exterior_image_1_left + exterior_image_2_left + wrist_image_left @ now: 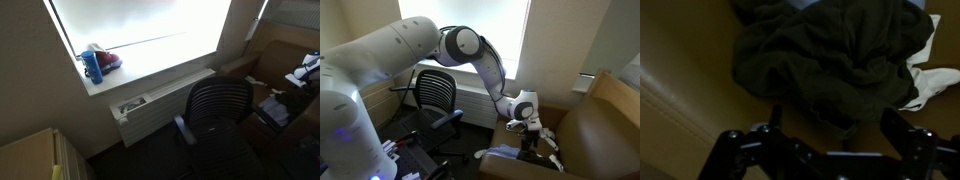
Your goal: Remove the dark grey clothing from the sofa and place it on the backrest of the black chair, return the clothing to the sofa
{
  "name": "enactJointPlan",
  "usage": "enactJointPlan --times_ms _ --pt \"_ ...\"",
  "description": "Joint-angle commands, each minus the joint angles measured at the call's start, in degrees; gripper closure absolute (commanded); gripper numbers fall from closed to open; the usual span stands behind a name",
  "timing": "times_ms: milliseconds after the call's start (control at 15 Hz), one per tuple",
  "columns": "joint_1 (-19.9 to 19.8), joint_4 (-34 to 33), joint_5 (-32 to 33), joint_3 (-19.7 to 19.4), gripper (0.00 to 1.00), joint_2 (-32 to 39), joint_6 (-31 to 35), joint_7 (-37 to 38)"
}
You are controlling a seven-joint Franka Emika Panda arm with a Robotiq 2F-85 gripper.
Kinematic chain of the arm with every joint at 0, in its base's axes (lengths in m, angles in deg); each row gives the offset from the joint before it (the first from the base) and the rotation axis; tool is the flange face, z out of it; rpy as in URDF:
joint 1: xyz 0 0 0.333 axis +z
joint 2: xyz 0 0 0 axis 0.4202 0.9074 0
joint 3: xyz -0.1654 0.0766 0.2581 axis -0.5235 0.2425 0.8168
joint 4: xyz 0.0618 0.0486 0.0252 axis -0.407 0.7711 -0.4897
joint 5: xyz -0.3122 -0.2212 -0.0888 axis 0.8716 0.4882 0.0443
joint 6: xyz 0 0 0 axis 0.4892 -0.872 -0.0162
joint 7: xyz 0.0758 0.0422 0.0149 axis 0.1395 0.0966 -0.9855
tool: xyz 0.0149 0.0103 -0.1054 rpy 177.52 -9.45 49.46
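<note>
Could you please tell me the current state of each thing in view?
end effector: open, empty, poised over the clothing.
dark grey clothing: crumpled on the sofa seat, not gripped.
black chair: upright, backrest bare.
white cloth: lying at the clothing's edge.
</note>
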Motion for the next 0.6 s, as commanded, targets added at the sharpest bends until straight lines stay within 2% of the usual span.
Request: enactJointPlan --times_ms 0,200,400,533 --pt "-1.47 -7.36 -2.78 -0.04 0.0 6.46 3.27 5.06" --pt "-0.36 -13.28 -2.71 -2.71 0.0 12.21 3.02 12.34" --pt "-1.52 -19.37 -1.56 -3.18 0.0 15.95 -3.49 15.59" --pt "-3.31 -23.72 -1.05 -2.34 0.0 17.71 -10.14 16.02"
